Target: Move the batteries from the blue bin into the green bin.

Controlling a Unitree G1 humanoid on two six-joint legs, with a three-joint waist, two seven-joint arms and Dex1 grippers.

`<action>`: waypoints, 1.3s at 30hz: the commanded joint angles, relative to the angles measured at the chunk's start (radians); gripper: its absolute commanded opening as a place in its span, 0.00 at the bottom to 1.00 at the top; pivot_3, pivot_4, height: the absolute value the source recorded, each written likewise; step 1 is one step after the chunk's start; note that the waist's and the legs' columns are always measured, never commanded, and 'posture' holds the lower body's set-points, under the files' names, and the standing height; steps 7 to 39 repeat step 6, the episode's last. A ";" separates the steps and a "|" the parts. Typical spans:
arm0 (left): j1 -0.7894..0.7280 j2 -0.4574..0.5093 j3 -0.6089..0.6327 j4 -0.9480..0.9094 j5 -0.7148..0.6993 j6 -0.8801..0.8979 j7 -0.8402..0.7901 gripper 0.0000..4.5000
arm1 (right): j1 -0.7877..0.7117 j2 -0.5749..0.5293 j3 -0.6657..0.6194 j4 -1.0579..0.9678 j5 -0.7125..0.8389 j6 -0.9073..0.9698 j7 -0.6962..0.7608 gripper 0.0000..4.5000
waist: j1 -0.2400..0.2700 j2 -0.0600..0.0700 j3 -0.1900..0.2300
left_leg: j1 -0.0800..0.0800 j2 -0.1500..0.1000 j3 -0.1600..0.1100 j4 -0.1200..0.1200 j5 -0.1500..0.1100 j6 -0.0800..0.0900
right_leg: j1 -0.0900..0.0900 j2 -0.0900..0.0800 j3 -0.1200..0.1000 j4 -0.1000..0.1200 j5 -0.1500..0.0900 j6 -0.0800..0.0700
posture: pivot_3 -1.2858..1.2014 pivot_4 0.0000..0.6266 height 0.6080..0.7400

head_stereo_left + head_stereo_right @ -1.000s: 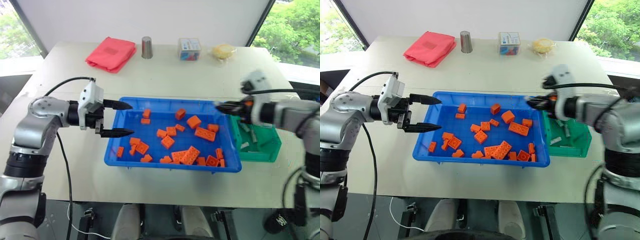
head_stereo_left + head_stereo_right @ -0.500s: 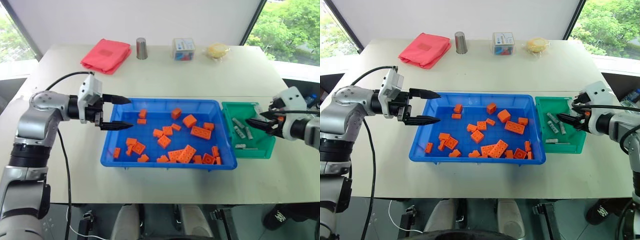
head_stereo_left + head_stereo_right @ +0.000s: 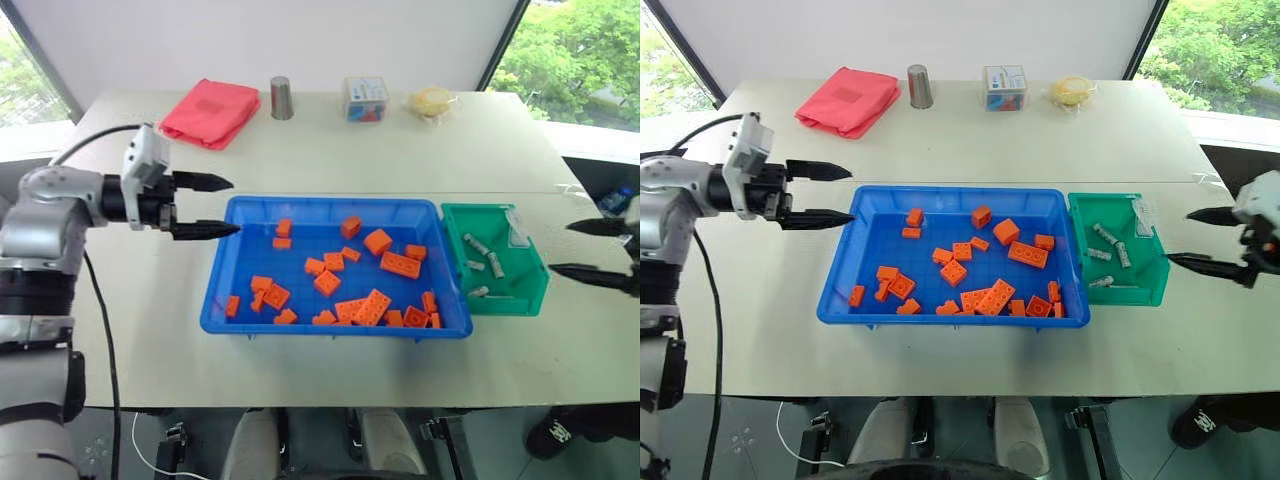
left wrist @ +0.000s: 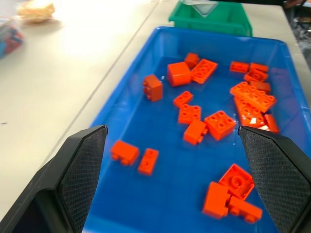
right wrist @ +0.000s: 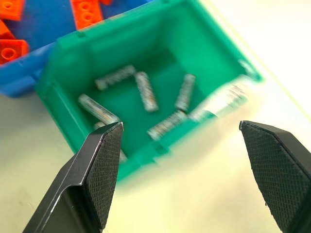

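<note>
The right gripper (image 3: 1212,240) hangs empty with its two black fingers spread wide, just outside the small green plastic bin (image 3: 1150,285), where the silver-grey cylindrical batteries (image 5: 146,91) lie loose on the floor. The left gripper (image 3: 202,206), fingers apart too, hovers beside the wide shallow blue plastic tray (image 3: 230,309), which seems to hold nothing but orange toy bricks (image 4: 219,124). A careful look among the bricks for any hidden battery seems wise before stopping

Bright daylight comes in from the windows (image 3: 560,60) at the top corners, the pale table (image 3: 330,150) shines softly, shadows are faint, and the green bin (image 5: 146,97) looks blurry in the right wrist view.
</note>
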 commanded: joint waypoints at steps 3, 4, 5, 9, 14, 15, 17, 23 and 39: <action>-0.013 0.061 0.046 0.036 0.015 -0.031 -0.026 1.00 | -0.137 -0.031 0.050 0.200 -0.039 -0.098 0.061 0.87 | 0.001 0.000 0.000 | 0.000 0.000 0.000 0.000 0.000 0.000 | 0.000 0.000 0.000 0.001 0.000 0.000 | 0.52 0.24 0.97; -0.006 0.073 0.050 0.038 0.015 -0.035 -0.032 1.00 | -0.155 -0.027 0.062 0.221 -0.047 -0.110 0.064 0.87 | 0.001 0.000 0.000 | 0.000 0.000 0.000 0.000 0.000 0.000 | 0.000 0.000 0.000 0.001 0.000 0.000 | 0.52 0.24 0.97; 0.000 0.082 0.052 0.037 0.015 -0.037 -0.036 1.00 | -0.171 -0.023 0.074 0.240 -0.054 -0.123 0.067 0.87 | 0.001 0.000 0.000 | 0.000 0.000 0.001 0.000 0.000 0.000 | 0.000 -0.001 0.000 0.001 0.000 0.000 | 0.52 0.24 0.97; 0.006 0.091 0.053 0.038 0.017 -0.041 -0.040 1.00 | -0.182 -0.018 0.084 0.253 -0.062 -0.137 0.066 0.87 | 0.001 0.000 0.000 | 0.000 0.000 0.001 0.000 0.000 0.000 | 0.000 -0.001 0.000 0.001 0.000 0.000 | 0.52 0.24 0.97; 0.006 0.091 0.053 0.038 0.017 -0.041 -0.040 1.00 | -0.182 -0.018 0.084 0.253 -0.062 -0.137 0.066 0.87 | 0.001 0.000 0.000 | 0.000 0.000 0.001 0.000 0.000 0.000 | 0.000 -0.001 0.000 0.001 0.000 0.000 | 0.52 0.24 0.97; 0.006 0.091 0.053 0.038 0.017 -0.041 -0.040 1.00 | -0.182 -0.018 0.084 0.253 -0.062 -0.137 0.066 0.87 | 0.001 0.000 0.000 | 0.000 0.000 0.001 0.000 0.000 0.000 | 0.000 -0.001 0.000 0.001 0.000 0.000 | 0.52 0.24 0.97; 0.006 0.091 0.053 0.038 0.017 -0.041 -0.040 1.00 | -0.182 -0.018 0.084 0.253 -0.062 -0.137 0.066 0.87 | 0.001 0.000 0.000 | 0.000 0.000 0.001 0.000 0.000 0.000 | 0.000 -0.001 0.000 0.001 0.000 0.000 | 0.52 0.24 0.97; 0.006 0.091 0.053 0.038 0.017 -0.041 -0.040 1.00 | -0.182 -0.018 0.084 0.253 -0.062 -0.137 0.066 0.87 | 0.001 0.000 0.000 | 0.000 0.000 0.001 0.000 0.000 0.000 | 0.000 -0.001 0.000 0.001 0.000 0.000 | 0.52 0.24 0.97; 0.006 0.091 0.053 0.038 0.017 -0.041 -0.040 1.00 | -0.182 -0.018 0.084 0.253 -0.062 -0.137 0.066 0.87 | 0.001 0.000 0.000 | 0.000 0.000 0.001 0.000 0.000 0.000 | 0.000 -0.001 0.000 0.001 0.000 0.000 | 0.52 0.24 0.97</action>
